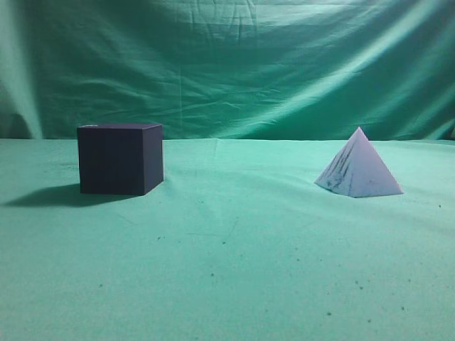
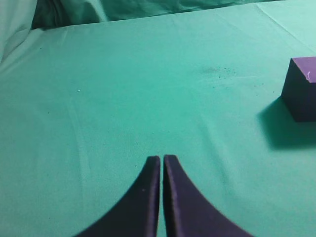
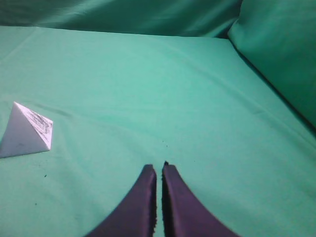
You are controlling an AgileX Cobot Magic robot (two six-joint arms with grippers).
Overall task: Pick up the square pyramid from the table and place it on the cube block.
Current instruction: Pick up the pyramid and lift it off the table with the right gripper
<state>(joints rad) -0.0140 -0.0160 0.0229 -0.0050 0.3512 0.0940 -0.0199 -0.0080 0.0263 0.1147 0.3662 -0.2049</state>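
Note:
The dark navy cube block (image 1: 119,159) stands on the left of the table (image 1: 234,241). It also shows at the right edge of the left wrist view (image 2: 301,89). The pale square pyramid (image 1: 358,167) with dark streaks on its left face stands on the right, well apart from the cube. It also shows at the left edge of the right wrist view (image 3: 25,131). My left gripper (image 2: 161,158) is shut and empty over bare cloth, left of the cube. My right gripper (image 3: 159,168) is shut and empty, right of the pyramid. Neither gripper shows in the exterior view.
Wrinkled green cloth (image 1: 234,64) hangs as a backdrop behind the table and rises at the right side in the right wrist view (image 3: 276,44). Small dark specks dot the cloth near the front.

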